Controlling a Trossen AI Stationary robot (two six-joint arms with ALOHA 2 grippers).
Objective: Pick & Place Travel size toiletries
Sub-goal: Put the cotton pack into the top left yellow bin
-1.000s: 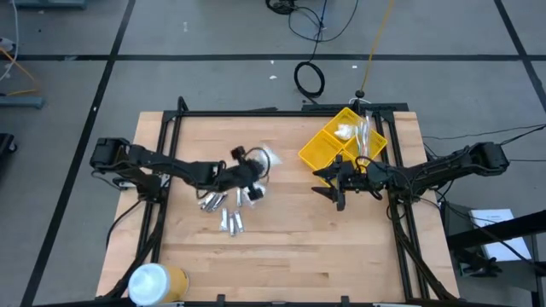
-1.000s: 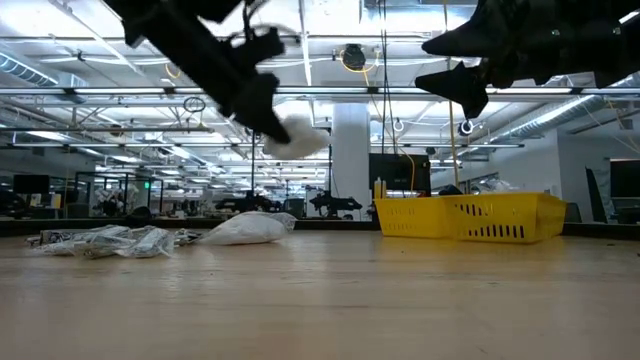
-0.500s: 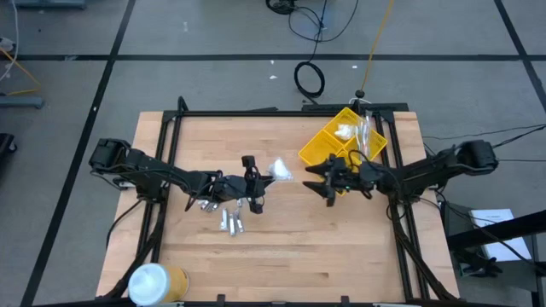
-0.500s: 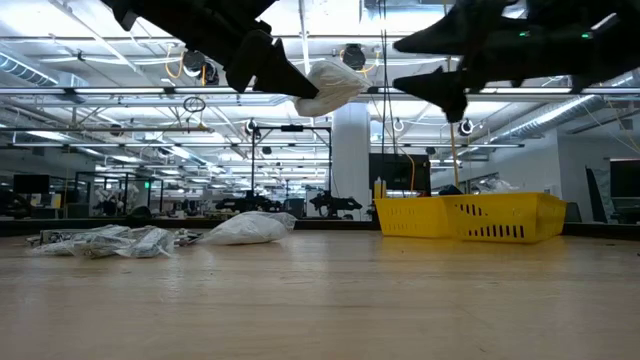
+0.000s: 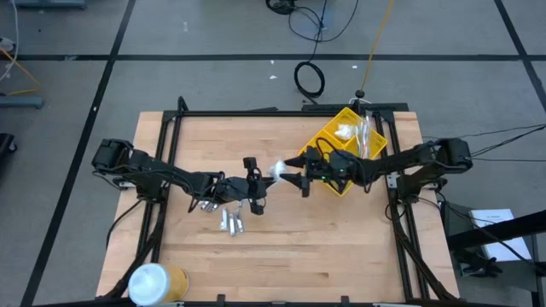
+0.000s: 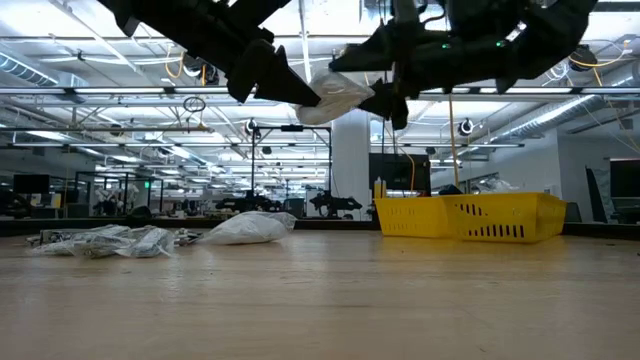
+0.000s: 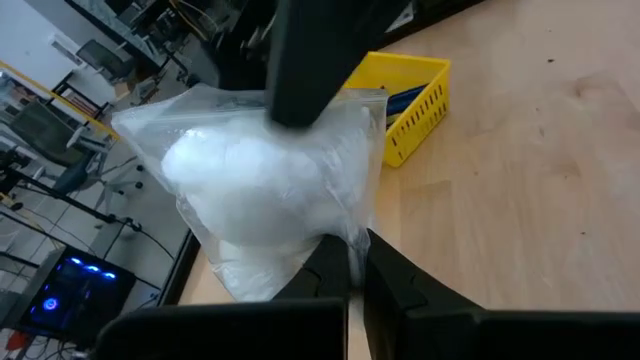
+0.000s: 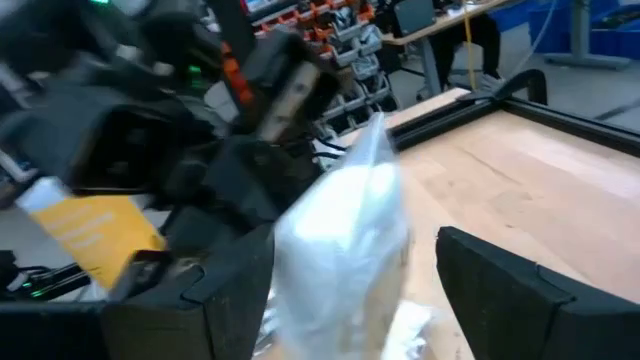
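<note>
Left gripper [image 5: 263, 179] is clamped shut on one end of a clear plastic packet [image 5: 277, 170] of white stuff, holding it in the air above the middle of the table [image 5: 290, 247]. Right gripper [image 5: 297, 177] faces it from the other side, its fingers spread wide around the packet's free end without pinching it. Behind the right gripper sits the yellow bin [image 5: 327, 139]. More packets [image 5: 229, 220] lie on the wood beneath the left arm.

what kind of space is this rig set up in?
Likely a big open robotics lab or industrial workshop. The low view looks past the wooden table into a long hall with rows of ceiling strip lights and workstations with monitors; loose black cables lie on the taped concrete floor.
</note>
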